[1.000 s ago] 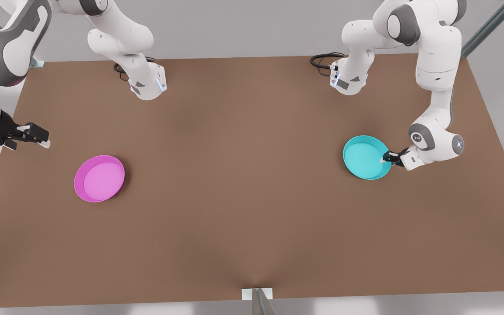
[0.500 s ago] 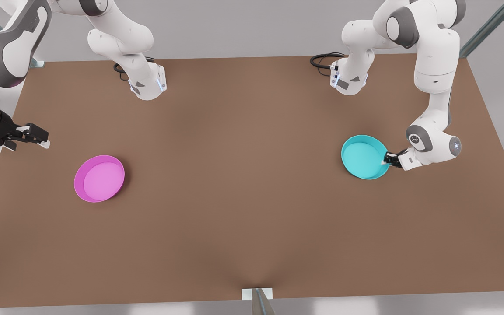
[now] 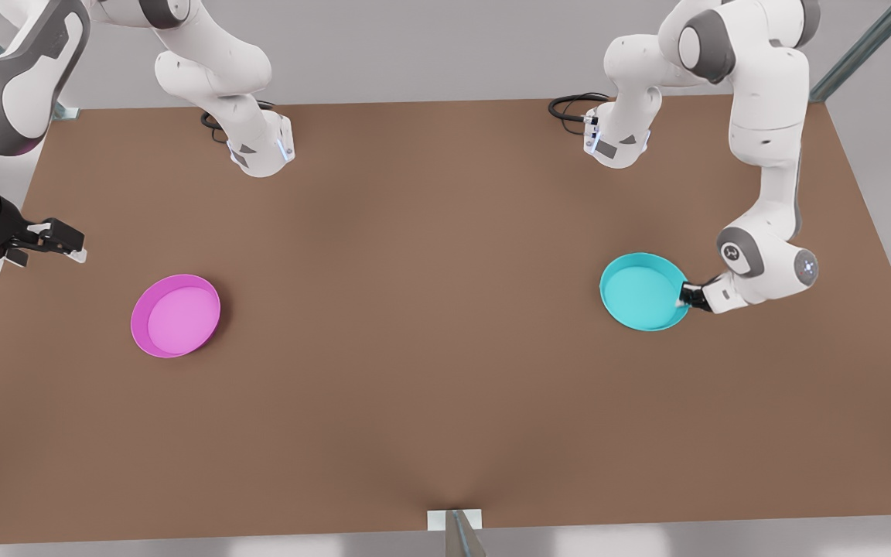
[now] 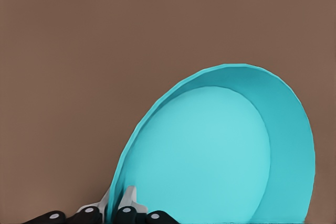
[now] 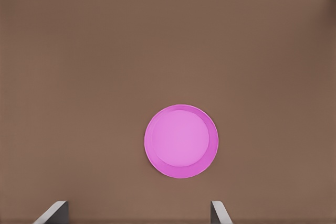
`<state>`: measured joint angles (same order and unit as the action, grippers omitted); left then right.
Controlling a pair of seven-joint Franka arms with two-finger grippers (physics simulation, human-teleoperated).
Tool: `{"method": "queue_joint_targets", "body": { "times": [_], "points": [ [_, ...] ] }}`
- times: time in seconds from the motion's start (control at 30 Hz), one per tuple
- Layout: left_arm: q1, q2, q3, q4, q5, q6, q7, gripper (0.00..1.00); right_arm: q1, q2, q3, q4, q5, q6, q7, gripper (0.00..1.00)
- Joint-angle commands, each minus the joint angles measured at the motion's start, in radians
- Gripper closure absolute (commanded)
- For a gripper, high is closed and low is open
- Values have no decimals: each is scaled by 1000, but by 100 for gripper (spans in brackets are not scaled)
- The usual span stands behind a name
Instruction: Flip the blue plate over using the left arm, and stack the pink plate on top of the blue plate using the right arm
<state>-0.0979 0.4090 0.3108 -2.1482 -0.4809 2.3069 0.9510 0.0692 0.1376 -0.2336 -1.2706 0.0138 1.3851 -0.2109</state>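
Your left gripper (image 3: 683, 295) pinches the blue plate's (image 3: 641, 292) rim at the front view's right, flip under way and needing a wrist roll, while your right gripper (image 3: 66, 240) waits open beyond the pink plate (image 3: 175, 315).

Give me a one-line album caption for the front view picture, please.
Left gripper pinches the blue plate by its rim, while the right gripper waits open above the table, apart from the pink plate.

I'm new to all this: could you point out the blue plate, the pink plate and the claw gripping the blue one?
blue plate (image 3: 641, 292), front view, inner base.
pink plate (image 3: 179, 319), front view, inner base.
left gripper (image 3: 684, 294), front view, fingertips at rim.
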Motion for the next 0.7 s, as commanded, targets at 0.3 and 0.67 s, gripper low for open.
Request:
{"method": "queue_joint_targets", "body": {
  "times": [0.3,0.67],
  "points": [
    [-115,-165,36,338,281,-432,-644,79,-2,5,-3,0,3,0,-7,0],
    [-617,82,217,956,505,-649,-1525,79,-3,7,-6,-6,5,-3,-5,0]
  ]
}}
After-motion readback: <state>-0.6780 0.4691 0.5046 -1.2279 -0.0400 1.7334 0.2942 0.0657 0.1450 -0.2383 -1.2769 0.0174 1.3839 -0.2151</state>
